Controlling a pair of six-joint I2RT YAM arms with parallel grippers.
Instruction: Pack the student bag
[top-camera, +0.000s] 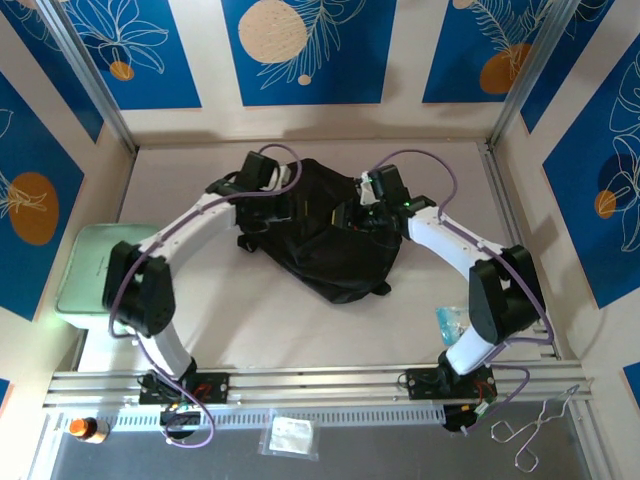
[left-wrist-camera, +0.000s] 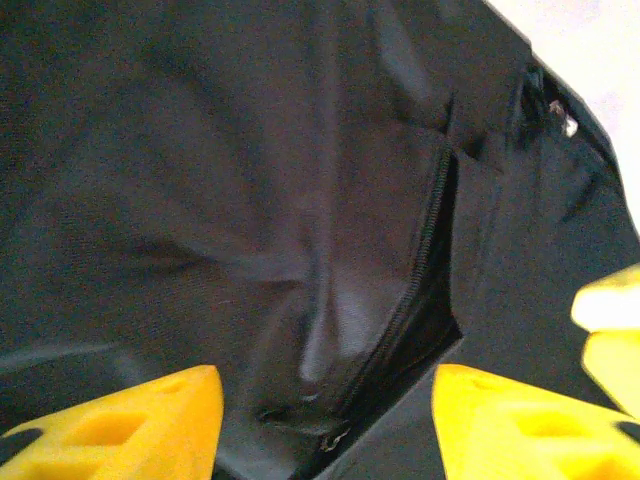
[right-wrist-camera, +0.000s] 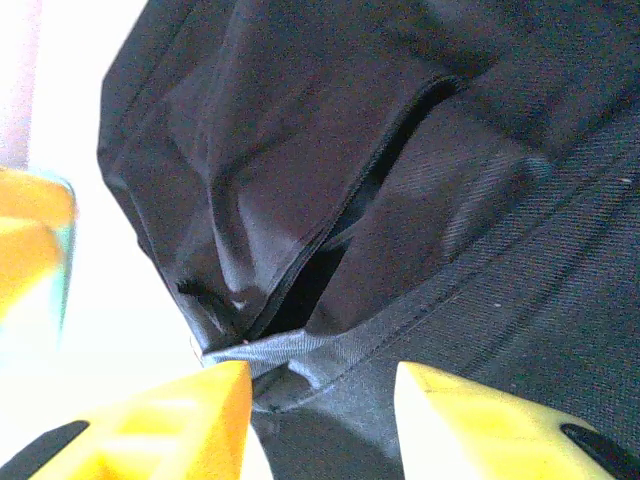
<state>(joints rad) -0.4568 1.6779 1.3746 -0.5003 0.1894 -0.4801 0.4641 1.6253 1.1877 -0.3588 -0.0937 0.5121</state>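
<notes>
bag: the student bag (top-camera: 330, 240) lies flat at mid-table, slumped and creased, between the two wrists.
opening: a zip slit (left-wrist-camera: 425, 270) gapes part-way on the top face; dark inside, contents can't be made out. The right wrist view shows the same kind of slit (right-wrist-camera: 340, 235) ending at a stitched hem.
left gripper (left-wrist-camera: 325, 400): poised low over the fabric near the slit's lower end; jaws apart, nothing between them.
right gripper (right-wrist-camera: 320, 400): at the bag's edge by the hem; jaws likewise apart and empty.
surroundings: green tray (top-camera: 85, 265) off to the left, well apart from the bag; a small clear packet (top-camera: 447, 322) near the right arm's base.
step (judgement): opening the bag, before anything goes in.
next move (judgement): one gripper should pinch a lip of the slit and lift, while the other widens the gap. Limp cloth may slide out of a shallow pinch.
</notes>
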